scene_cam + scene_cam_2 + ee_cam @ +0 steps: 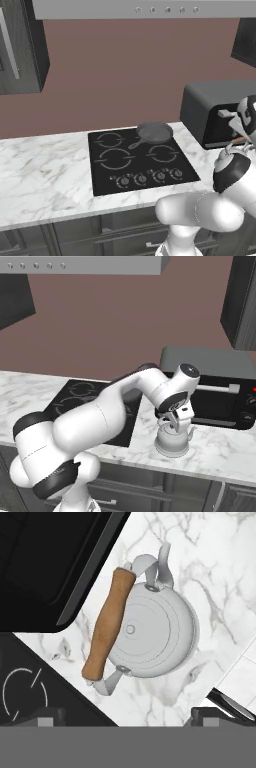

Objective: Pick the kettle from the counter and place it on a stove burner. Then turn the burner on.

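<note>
Nearest the cameras, the white arm rises in front of the dark grey cabinets and bends over the counter edge. Its gripper hangs just above the kettle, pointing down at it; the two dark fingertips stand spread wide, one to each side of the kettle in the hand view, and they grip nothing.

The kettle sits upright on the white marble counter, between the right edge of the black cooktop and the dark toaster oven — close to both, touching neither as far as the hand view shows. From above it is a round silver-grey dome with a small knob at the centre, a tan wooden handle arched across the top on two metal brackets, and a curved spout at one end of the handle.

On the cooktop, four round knobs line the front edge. Behind them lie four white broken-ring marks; the largest, the stove burner, is at the front left and bare. A dark grey frying pan rests on the back right ring, its handle pointing toward the middle of the glass.

Farther back is a plain reddish-brown wall, with a grey range hood overhead — and dark wall cabinets to either side.
</note>
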Controlling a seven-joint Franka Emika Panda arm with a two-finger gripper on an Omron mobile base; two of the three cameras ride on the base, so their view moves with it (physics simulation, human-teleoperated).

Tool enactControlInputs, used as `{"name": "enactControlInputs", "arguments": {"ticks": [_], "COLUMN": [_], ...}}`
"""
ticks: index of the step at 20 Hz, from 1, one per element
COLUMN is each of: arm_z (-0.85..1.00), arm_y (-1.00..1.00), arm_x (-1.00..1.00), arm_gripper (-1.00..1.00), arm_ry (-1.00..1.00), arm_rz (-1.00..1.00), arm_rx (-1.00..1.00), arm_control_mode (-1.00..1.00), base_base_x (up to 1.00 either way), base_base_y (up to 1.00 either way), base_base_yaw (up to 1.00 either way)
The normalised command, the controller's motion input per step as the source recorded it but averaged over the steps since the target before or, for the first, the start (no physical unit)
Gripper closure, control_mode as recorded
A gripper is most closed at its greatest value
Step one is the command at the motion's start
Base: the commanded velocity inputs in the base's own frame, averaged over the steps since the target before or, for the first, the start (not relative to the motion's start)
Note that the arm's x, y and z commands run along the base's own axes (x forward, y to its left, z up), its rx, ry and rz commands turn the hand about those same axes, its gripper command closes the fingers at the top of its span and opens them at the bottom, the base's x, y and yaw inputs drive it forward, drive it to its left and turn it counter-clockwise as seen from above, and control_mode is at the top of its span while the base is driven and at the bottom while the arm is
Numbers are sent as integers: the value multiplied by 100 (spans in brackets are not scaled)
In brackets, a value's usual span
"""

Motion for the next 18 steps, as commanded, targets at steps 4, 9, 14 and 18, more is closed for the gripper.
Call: {"name": "enactControlInputs", "arguments": {"ticks": [4, 9, 14, 18], "arm_z": [-17, -16, -17, -17], "arm_y": [-13, -14, -14, -11], "arm_x": [21, 21, 22, 22], "arm_gripper": [-100, -100, -100, -100], "arm_ry": [0, 0, 0, 0], "arm_rz": [1, 1, 2, 3], "arm_rx": [2, 2, 2, 1], "arm_control_mode": [-100, -100, -100, -100], "base_base_x": [0, 0, 0, 0], "base_base_y": [0, 0, 0, 0], "base_base_yaw": [0, 0, 0, 0]}}
